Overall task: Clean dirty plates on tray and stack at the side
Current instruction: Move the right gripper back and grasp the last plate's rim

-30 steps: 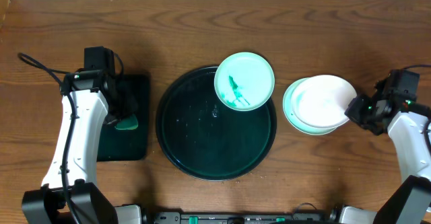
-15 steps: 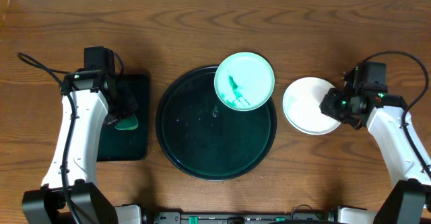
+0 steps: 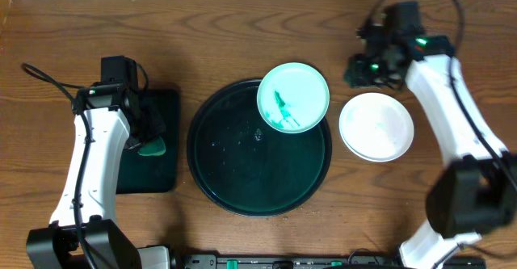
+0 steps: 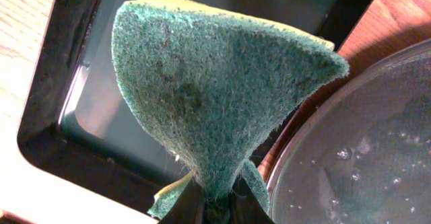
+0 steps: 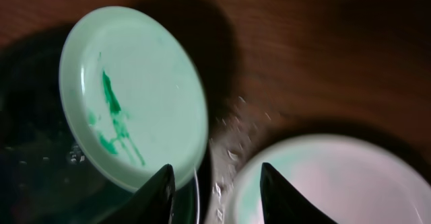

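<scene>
While left gripper (image 3: 148,132) pinches green sponge (image 4: 215,96) over black rectangular tray (image 3: 149,180) at left, right gripper (image 5: 215,177) hangs with jaws parted, empty, on far side of clean white plate (image 3: 376,127). Smeared plate (image 3: 293,98) sits on far-right rim of round tray (image 3: 234,184); white plate stacked on another just right of tray.

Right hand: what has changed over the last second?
The right hand laid the white plate flat at the side, let go and drew back toward the table's far edge. Unchanged: left hand gripping the sponge over the black rectangular tray; smeared plate on the round tray's rim.
</scene>
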Controlling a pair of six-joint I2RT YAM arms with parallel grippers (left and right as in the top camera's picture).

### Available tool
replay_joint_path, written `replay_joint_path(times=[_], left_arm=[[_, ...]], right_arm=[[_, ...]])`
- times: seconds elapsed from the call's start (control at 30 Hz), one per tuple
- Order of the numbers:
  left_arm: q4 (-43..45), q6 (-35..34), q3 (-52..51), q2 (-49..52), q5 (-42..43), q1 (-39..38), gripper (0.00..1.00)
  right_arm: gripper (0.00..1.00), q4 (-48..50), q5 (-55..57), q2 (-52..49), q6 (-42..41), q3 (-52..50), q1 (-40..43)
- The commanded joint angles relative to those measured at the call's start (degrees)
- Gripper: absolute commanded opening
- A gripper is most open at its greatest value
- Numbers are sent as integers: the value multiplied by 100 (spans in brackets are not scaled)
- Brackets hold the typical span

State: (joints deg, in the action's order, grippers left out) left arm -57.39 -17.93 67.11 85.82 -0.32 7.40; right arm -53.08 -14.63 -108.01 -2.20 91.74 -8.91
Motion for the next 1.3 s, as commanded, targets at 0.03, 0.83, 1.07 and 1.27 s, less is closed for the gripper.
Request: replay_joint_path(times=[0.03, 0.83, 1.07, 1.27], left_arm=[[-4, 96, 136, 17, -13, 24, 7], [0, 94, 136, 17, -11, 24, 7], [7, 92, 136, 17, -11, 24, 7], [48, 92, 136, 20, -4, 22, 7]], right_arm=[[41, -4, -66, -844, 704, 514, -317], [1, -616, -664, -1421, -975, 636, -1147], [1, -839, -533, -1421, -1963, 529, -1685], [1, -568, -168, -1421, -2312, 105, -1967]])
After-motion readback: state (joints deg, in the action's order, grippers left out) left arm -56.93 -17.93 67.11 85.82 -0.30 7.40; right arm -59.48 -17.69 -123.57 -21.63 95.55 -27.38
